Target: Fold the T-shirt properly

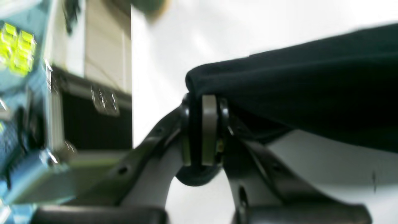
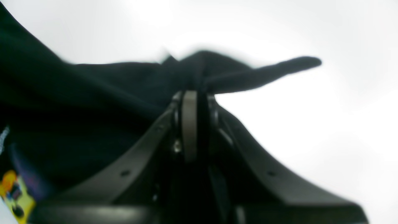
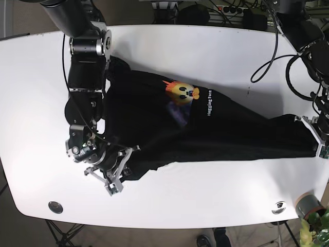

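A black T-shirt (image 3: pixel 216 128) with a yellow-orange face print (image 3: pixel 181 91) lies stretched lengthwise across the white table (image 3: pixel 205 46). My right gripper (image 3: pixel 128 153) is at the shirt's front left corner, shut on a fold of the black cloth (image 2: pixel 93 102); in the right wrist view its pads (image 2: pixel 189 124) pinch the cloth, and a loose flap (image 2: pixel 279 70) sticks out to the right. My left gripper (image 3: pixel 308 133) is at the shirt's far right end, shut on the cloth edge (image 1: pixel 295 93); its pads (image 1: pixel 209 130) pinch the cloth and hold it off the table.
Round metal fittings (image 3: pixel 55 207) (image 3: pixel 279 207) sit near the table's front edge. A grey cup (image 3: pixel 308 203) and a plant stand at the front right corner. Cables (image 3: pixel 267 56) hang over the right side. Blue crates (image 1: pixel 18 93) stand beyond the table edge.
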Robot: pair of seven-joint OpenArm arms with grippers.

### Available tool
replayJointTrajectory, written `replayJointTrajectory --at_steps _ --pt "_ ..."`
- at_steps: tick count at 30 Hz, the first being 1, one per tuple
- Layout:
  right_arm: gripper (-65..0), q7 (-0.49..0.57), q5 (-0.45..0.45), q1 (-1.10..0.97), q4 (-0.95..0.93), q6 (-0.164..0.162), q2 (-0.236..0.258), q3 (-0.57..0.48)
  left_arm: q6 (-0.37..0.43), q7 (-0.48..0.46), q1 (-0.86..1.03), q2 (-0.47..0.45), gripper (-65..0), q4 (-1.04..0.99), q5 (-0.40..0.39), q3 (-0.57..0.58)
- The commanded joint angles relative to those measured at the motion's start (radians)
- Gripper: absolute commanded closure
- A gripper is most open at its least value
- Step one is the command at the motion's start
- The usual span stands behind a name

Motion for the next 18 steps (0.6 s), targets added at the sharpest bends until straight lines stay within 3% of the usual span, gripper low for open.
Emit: replayJointTrajectory --at_steps 1,4,7,9,18 --pt "-2.1 0.008 0.003 0.082 0.028 0.0 0.019 0.005 0.01 -0.025 -0.064 -0.022 0.0 0.019 -0.005 0.036" --pt "-2.1 0.0 0.006 0.154 0.011 0.001 0.076 0.002 0.01 -0.025 -0.127 -0.003 0.0 -0.013 -0.003 0.09" --pt "-2.1 0.005 0.004 0.223 -0.061 0.001 0.096 0.003 0.01 -0.025 -0.191 0.043 0.0 -0.072 -0.003 0.114" --pt "-2.1 0.005 0.004 0.295 -0.138 0.003 0.122 0.005 0.052 -0.025 -0.263 0.079 0.0 -0.139 -0.003 0.137" --pt "-2.2 -0.017 0.004 0.461 -0.159 0.003 0.166 0.002 0.07 -0.025 -0.513 0.111 0.0 -0.339 -0.003 0.221"
